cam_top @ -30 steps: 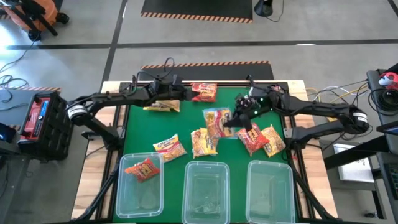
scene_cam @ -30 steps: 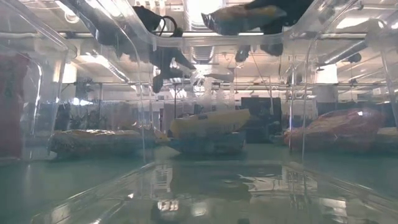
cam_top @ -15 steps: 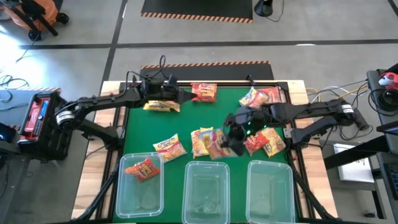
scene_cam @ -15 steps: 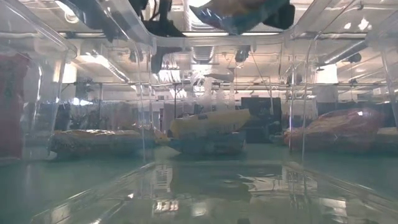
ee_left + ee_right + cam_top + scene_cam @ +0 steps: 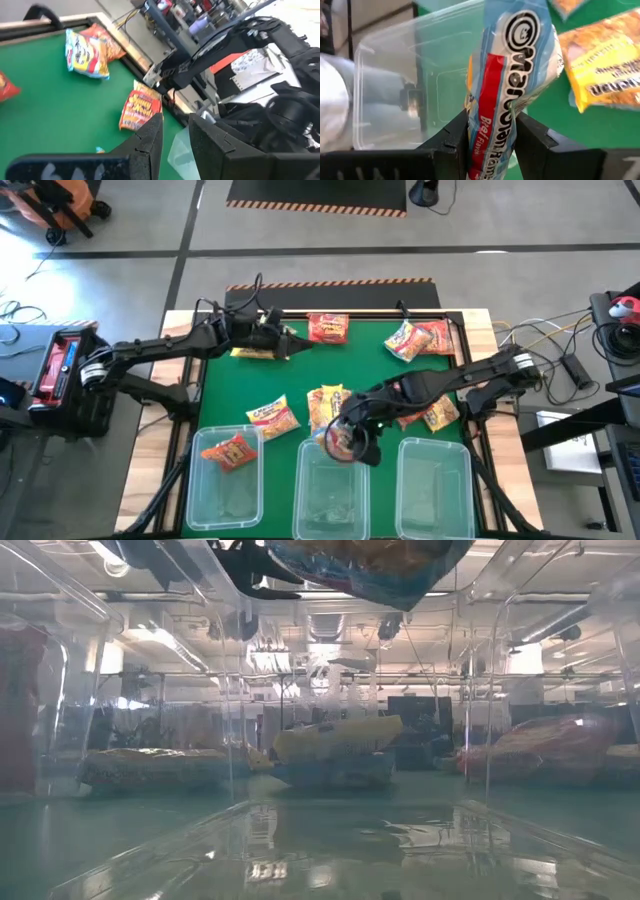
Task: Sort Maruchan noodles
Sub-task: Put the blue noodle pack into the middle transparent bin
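High view: right gripper (image 5: 345, 442) stretched across the green table (image 5: 370, 370) to the far rim of the middle tub (image 5: 331, 485), clamped on a Maruchan packet (image 5: 340, 440) hanging over that rim. Left gripper (image 5: 290, 340) parked at the far left, just beside a yellow packet (image 5: 252, 352) and a red packet (image 5: 328, 328), fingers slightly apart on nothing. One orange packet (image 5: 231, 449) lying in the left tub (image 5: 229, 478); right tub (image 5: 435, 485) at the near right. Loose packets between the tubs and the far edge, with a pair (image 5: 418, 337) at the far right.

Low view: seen through clear tub walls; held packet's underside at the top edge, more packets flat on the table beyond. Arms hardly shown.

Left wrist view: own fingers (image 5: 150, 140) nearly touching; right arm (image 5: 260, 75) beyond, plus three packets on the green, print partly readable.

Right wrist view: fingers (image 5: 451, 140) pinching the packet's narrow end; "Maruchan", "Ramen" and "Beef Flavor" readable on a blue and red wrapper, tub directly behind.
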{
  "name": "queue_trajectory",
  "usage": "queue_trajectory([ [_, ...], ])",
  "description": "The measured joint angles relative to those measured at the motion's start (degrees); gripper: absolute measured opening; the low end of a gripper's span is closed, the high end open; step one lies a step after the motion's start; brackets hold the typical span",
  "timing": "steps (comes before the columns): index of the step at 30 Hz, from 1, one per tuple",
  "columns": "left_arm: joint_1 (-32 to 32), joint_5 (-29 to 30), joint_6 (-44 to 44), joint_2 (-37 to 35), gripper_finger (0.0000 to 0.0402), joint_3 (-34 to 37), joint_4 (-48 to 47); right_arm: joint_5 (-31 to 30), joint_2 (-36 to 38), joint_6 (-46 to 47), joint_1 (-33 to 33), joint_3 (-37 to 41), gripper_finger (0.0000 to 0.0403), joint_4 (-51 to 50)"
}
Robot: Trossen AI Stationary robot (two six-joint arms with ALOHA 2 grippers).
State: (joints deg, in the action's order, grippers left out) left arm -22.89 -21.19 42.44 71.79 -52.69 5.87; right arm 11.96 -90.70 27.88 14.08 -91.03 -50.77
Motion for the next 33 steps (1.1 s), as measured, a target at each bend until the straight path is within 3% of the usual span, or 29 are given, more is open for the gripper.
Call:
queue_trajectory([
  [6,1.65,0.0,-1.39,0.0,0.0077,0.0,-2.6,0.08,-5.76,-3.02,-0.1,-4.73,0.0111,-9.16],
  [21,2.84,0.02,-1.53,-0.02,0.0077,0.0,-3.0,2.02,-13.77,-9.95,-0.08,-15.41,0.0112,-10.84],
  [33,2.84,0.04,-0.16,-0.02,0.0077,0.0,-2.88,4.59,-19.02,-16.68,-0.21,-22.59,0.0112,-18.9],
])
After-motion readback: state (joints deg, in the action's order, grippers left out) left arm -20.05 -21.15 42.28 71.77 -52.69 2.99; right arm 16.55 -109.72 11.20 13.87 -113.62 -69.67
